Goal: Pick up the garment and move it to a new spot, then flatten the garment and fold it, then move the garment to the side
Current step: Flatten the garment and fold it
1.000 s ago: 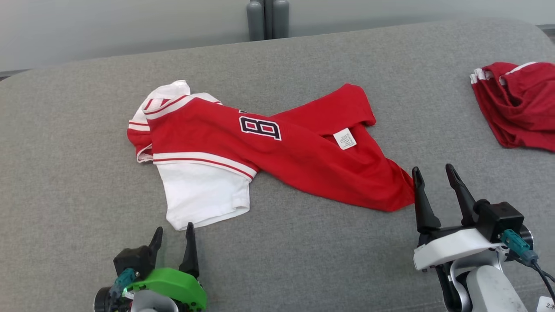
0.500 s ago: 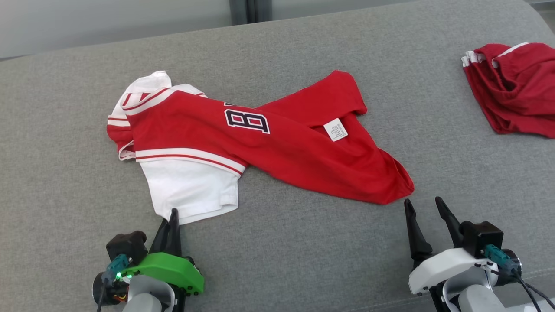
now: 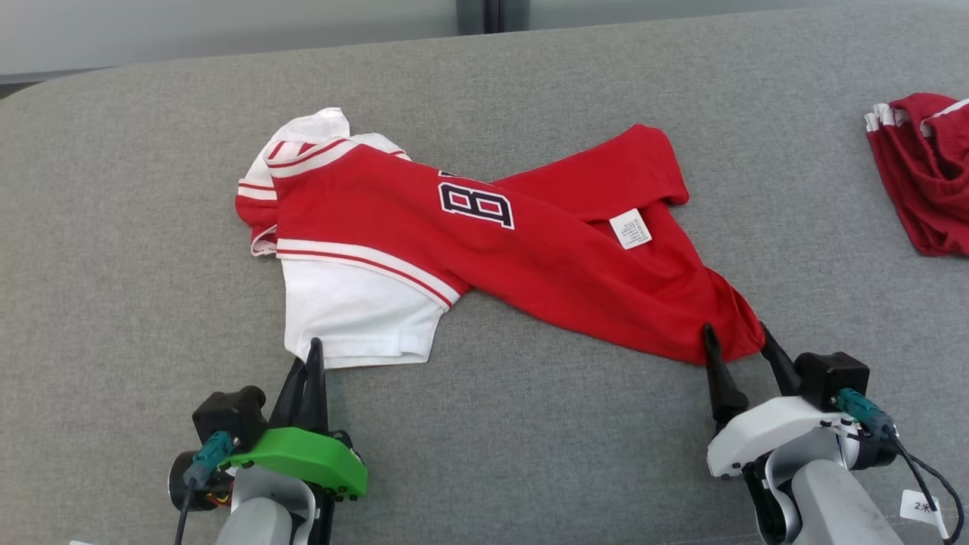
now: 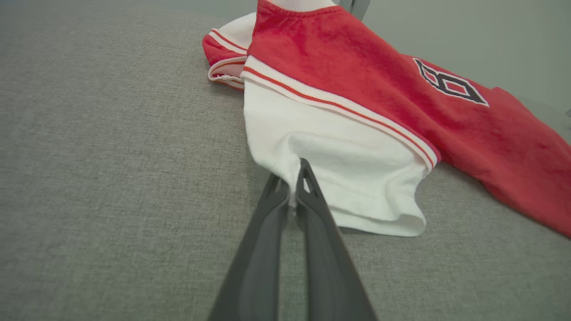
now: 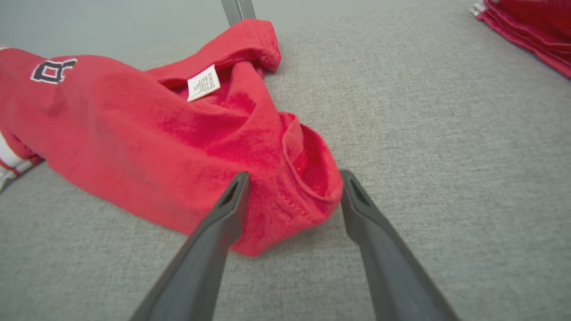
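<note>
The soft, light shirt [image 3: 484, 250] is laid across the middle of the grey cushion [image 3: 113, 227]. Its white edge is pinched by the left gripper [image 3: 313, 354]. Its red corner is sat between the spread-apart right gripper [image 3: 736, 333] fingers.

The shirt [image 3: 484, 250] lies spread across the couch cushion [image 3: 136, 303]. The left gripper [image 3: 313, 348] sits at the shirt's near left corner and the right gripper [image 3: 736, 330] at its near right corner, while a second garment [image 3: 927, 174] lies well to the shirt's right.
</note>
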Controlling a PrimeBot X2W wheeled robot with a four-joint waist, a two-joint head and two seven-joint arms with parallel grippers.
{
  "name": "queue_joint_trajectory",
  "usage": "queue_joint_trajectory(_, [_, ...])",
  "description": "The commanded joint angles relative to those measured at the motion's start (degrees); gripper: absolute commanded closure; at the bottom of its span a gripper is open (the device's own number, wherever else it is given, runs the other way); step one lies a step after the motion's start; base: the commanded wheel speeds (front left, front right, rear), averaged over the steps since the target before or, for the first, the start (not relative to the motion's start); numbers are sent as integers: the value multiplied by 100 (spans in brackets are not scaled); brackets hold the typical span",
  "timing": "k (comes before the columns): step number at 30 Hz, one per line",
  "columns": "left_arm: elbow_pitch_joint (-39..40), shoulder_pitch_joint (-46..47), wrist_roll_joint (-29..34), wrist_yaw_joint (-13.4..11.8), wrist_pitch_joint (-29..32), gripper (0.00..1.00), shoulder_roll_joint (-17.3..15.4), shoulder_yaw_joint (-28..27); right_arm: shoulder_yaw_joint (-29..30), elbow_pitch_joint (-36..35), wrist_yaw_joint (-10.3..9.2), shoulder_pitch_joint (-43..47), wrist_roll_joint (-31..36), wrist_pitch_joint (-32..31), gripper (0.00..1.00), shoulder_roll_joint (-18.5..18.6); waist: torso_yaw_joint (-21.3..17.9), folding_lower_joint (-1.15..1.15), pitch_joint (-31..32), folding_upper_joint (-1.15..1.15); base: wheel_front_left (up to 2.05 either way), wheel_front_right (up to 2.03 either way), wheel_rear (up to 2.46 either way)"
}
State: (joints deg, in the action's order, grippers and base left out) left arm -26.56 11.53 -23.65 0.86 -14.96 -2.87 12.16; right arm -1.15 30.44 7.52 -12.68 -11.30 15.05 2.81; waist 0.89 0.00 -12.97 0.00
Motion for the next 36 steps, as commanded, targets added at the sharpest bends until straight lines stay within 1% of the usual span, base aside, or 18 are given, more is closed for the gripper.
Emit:
queue_joint_trajectory(1, [51, -26, 40, -31, -27, 100, -17, -6, 34, 23, -8, -57, -89, 17, 71, 15, 28, 0, 8, 0, 0, 0, 0])
queue_joint_trajectory(2, [105, -37, 47, -34, -27, 100, -16, -15, 64, 32, -8, -31, -127, 16, 98, 16, 34, 0, 19, 0, 0, 0, 0])
queue_joint_trajectory(3, [150, -45, 54, -33, -27, 100, -16, -22, 84, 38, -8, -10, -150, 17, 100, 17, 36, 0, 31, 0, 0, 0, 0])
queue_joint_trajectory(8, [467, -85, 105, -2, -23, 100, -15, -57, 3, 7, -7, 106, -438, 17, 100, 16, -28, 0, 145, 0, 0, 0, 0])
queue_joint_trajectory(13, [918, -22, 190, 57, -24, 100, -38, -84, -226, -276, -8, 174, -818, 17, 100, 16, -109, 0, 322, 0, 0, 0, 0])
queue_joint_trajectory(16, [1240, 108, 274, 91, -24, 100, -134, -104, -395, -599, -8, 158, -1089, 17, 100, 16, -147, 0, 471, 0, 0, 0, 0])
queue_joint_trajectory(21, [1930, 425, 419, 104, 49, 100, -374, -150, -508, -1391, -7, 177, -1391, -24, 100, 18, -195, 0, 771, 0, 0, 0, 0])
queue_joint_trajectory(27, [3204, 762, 444, 126, 384, 100, -645, -212, -318, -2945, -7, 305, -1562, -261, 100, 18, -293, 0, 1046, 0, 0, 0, 0])
queue_joint_trajectory(33, [4745, 1119, 587, 125, 928, 100, -979, -246, 37, -4909, -6, 540, -1625, -736, 100, 17, -418, 0, 1123, 0, 0, 0, 0])
queue_joint_trajectory(36, [5505, 1509, 709, 133, 1298, 100, -1197, -338, 282, -5849, -6, 648, -1549, -1021, 100, 15, -488, 0, 1085, 0, 0, 0, 0])
